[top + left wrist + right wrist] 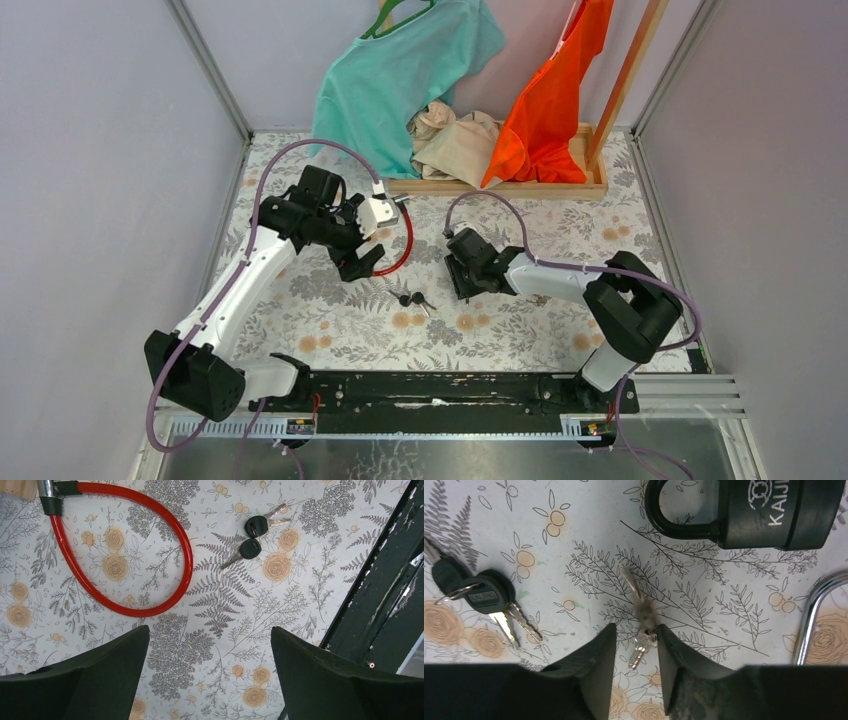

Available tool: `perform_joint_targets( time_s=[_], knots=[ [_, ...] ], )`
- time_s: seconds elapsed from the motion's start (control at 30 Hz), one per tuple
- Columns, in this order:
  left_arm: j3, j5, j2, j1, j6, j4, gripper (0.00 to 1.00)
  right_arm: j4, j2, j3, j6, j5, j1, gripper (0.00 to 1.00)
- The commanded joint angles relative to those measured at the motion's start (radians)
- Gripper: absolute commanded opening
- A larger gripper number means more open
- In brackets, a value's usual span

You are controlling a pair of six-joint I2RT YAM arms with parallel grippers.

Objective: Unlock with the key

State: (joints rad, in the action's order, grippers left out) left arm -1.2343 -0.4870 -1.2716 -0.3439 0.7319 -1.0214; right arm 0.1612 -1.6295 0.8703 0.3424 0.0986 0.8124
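On the flowery table (350,320), the right gripper (636,630) has narrow fingers around small silver keys (642,639), maybe pinching them, I cannot tell; the left gripper (210,630) has fingers spread wide

The floral-print surface (330,330) carried a looped red cable lock (185,555), black-headed keys (250,548) just beside it, a black padlock (774,515), and a wooden rack base (500,187) at its far edge.

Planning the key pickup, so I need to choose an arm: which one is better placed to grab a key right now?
Right. The right gripper straddles the small silver keys, with the padlock just beyond. The left gripper hangs open, well apart from the black-headed keys.
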Motion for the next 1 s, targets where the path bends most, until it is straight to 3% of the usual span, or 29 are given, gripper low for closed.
perform_joint_targets(
  time_s=[0.0, 0.33, 0.67, 0.97],
  knots=[
    [0.023, -0.002, 0.031, 0.010, -0.060, 0.076, 0.98, 0.032, -0.041, 0.048, -0.048, 0.096, 0.035, 0.37],
    [0.024, -0.077, 0.029, 0.008, -0.094, 0.095, 1.00, 0.028, -0.042, 0.018, -0.086, 0.096, 0.052, 0.00],
    [0.128, -0.254, 0.028, 0.010, -0.066, 0.106, 0.99, -0.120, 0.224, -0.095, -0.178, -0.027, 0.051, 0.00],
    [0.139, -0.418, -0.016, 0.008, 0.018, 0.086, 0.97, -0.076, 0.407, -0.073, -0.217, -0.134, 0.053, 0.00]
  ],
)
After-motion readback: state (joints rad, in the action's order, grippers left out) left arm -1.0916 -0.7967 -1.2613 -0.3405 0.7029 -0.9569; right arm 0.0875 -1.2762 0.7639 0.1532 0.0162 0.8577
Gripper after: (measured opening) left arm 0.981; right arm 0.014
